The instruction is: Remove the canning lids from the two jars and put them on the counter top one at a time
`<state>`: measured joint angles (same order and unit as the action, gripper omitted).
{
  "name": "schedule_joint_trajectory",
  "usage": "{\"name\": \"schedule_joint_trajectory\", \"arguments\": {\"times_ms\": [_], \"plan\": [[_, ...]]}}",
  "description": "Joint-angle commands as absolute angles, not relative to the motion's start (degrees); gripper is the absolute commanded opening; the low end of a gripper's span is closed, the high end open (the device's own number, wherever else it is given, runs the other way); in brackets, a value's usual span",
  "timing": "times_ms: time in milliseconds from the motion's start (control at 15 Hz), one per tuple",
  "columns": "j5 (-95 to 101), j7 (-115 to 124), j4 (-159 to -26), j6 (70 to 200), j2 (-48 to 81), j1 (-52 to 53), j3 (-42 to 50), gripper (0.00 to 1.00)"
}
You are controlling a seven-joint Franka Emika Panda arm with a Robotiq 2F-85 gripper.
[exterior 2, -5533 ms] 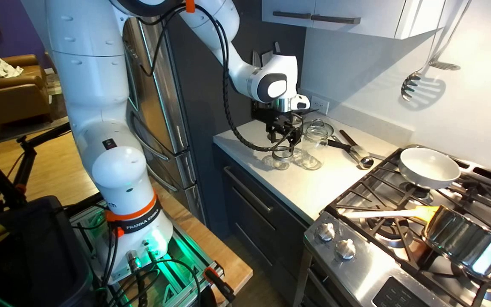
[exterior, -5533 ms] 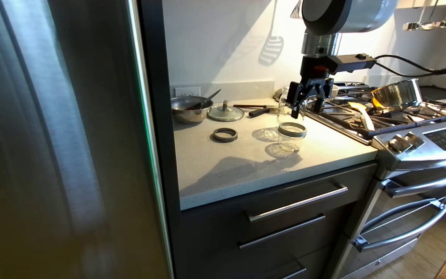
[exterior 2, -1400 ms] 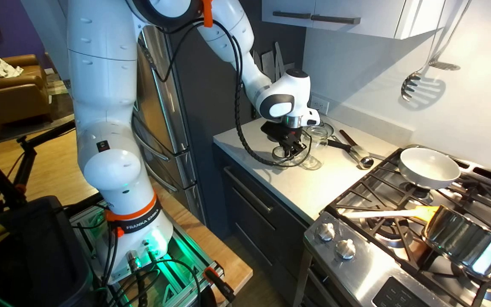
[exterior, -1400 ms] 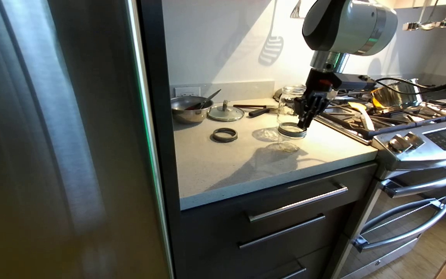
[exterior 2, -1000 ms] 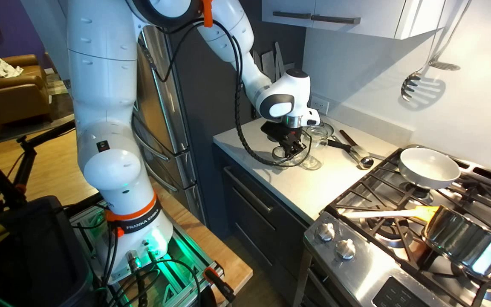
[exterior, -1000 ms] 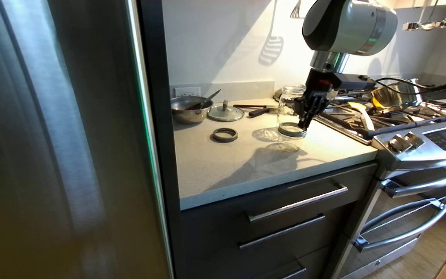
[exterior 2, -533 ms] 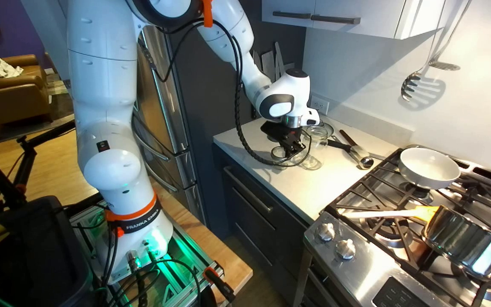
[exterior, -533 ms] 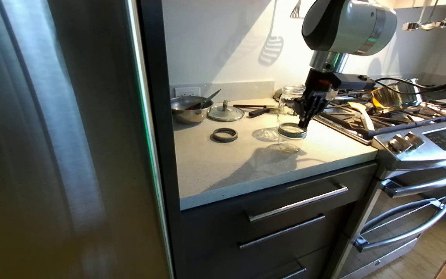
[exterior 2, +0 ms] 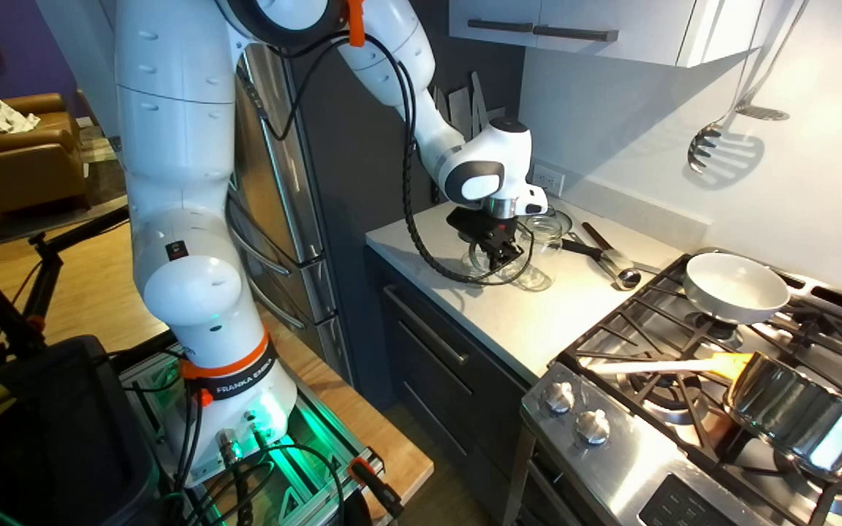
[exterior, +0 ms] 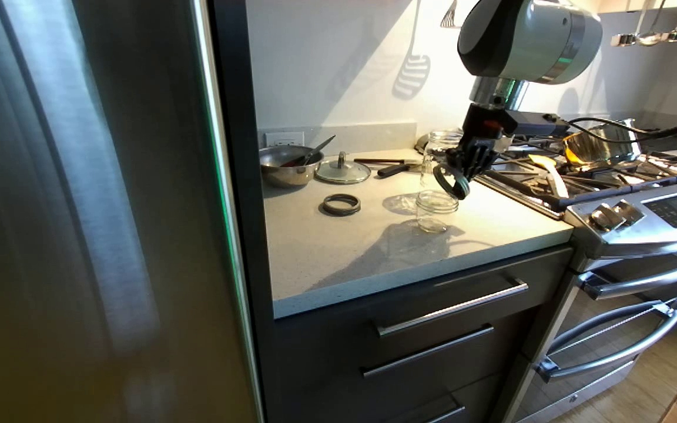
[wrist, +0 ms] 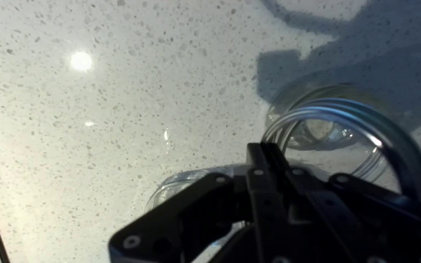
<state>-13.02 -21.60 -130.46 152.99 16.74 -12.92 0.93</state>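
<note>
Holding one canning lid [wrist: 397, 146], tilted, just above the open low jar [exterior: 436, 217], with the fingers [wrist: 256, 160] of the gripper [wrist: 263, 147] clamped on its band. Seeing through clear glass to that jar's base on the counter top [exterior: 309, 247]. Just behind, making out the taller jar [exterior: 437, 151], partly hidden by the gripper. Apart from both, noting the other canning lid [exterior: 341, 212] lying flat. Farther back, finding a steel pan [exterior: 291, 177] with a utensil [exterior: 321, 148] leaning in it.
</note>
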Motion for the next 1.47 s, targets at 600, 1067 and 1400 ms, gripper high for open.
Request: {"name": "schedule_joint_trajectory", "arguments": {"times_ms": [600, 1067, 1400], "plan": [[-11.66, -20.97, -131.88, 152.61, 14.52, -12.56, 1.04, 0.0], [-11.06, -20.24, -134.63, 152.85, 12.69, -12.29, 1.66, 0.01], [-7.24, -17.73, -138.63, 153.28, 10.08, -11.61, 3.93, 0.01]]}}
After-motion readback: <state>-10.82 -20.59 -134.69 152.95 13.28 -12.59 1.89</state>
